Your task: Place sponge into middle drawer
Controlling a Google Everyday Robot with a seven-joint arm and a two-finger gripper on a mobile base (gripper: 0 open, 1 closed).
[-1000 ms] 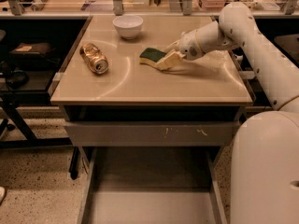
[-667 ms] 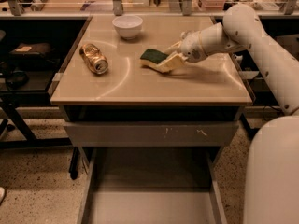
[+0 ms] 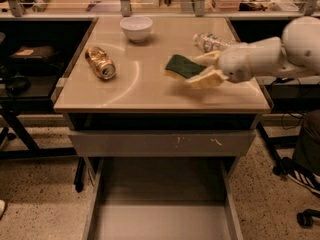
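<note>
While the pincer (image 3: 201, 69) reaches in from the right over the tabletop (image 3: 150, 91), its two pale fingers (image 3: 206, 78) are clamped on the sponge (image 3: 183, 66), one along the far edge and one along the near edge. The sponge sits above the right half of the tabletop, dark green face up, with a thin yellow strip showing along its near-left edge. Its long axis runs from far left to near right, and the free end points left towards the can (image 3: 100, 62) lying on its side. The right end is hidden between the fingers, and I cannot tell whether the sponge touches the surface. Behind the pincer a clear bottle (image 3: 212, 41) is partly covered. A white bowl (image 3: 136, 28) stands at the back. Below the scuffed front panel (image 3: 160, 143), the middle drawer (image 3: 160, 221) is pulled out, its near part cut off by the lower border.
</note>
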